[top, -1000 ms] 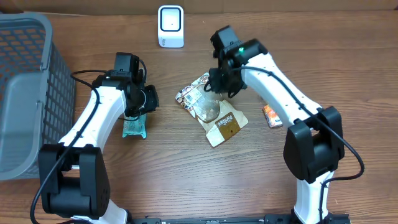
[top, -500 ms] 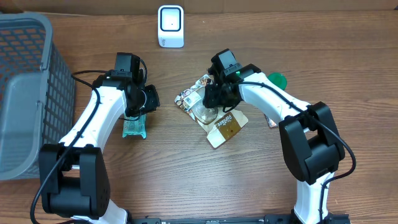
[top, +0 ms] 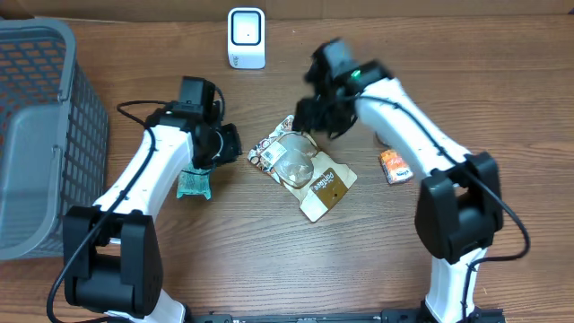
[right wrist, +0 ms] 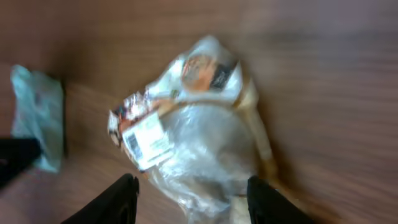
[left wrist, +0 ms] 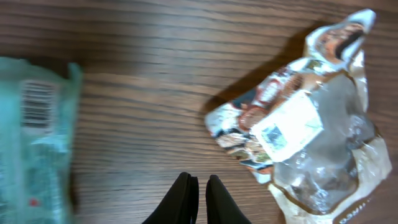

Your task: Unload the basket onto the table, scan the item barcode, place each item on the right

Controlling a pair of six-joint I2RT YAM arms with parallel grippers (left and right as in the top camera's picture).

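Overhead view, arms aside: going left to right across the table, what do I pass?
grey basket → teal packet → white scanner → snack bag → small orange packet

Soft, even light. My right wrist view is smeared all over. In my left wrist view the green packet (left wrist: 34, 143) at left looks fuzzy; the clear bag (left wrist: 329, 149) shines.
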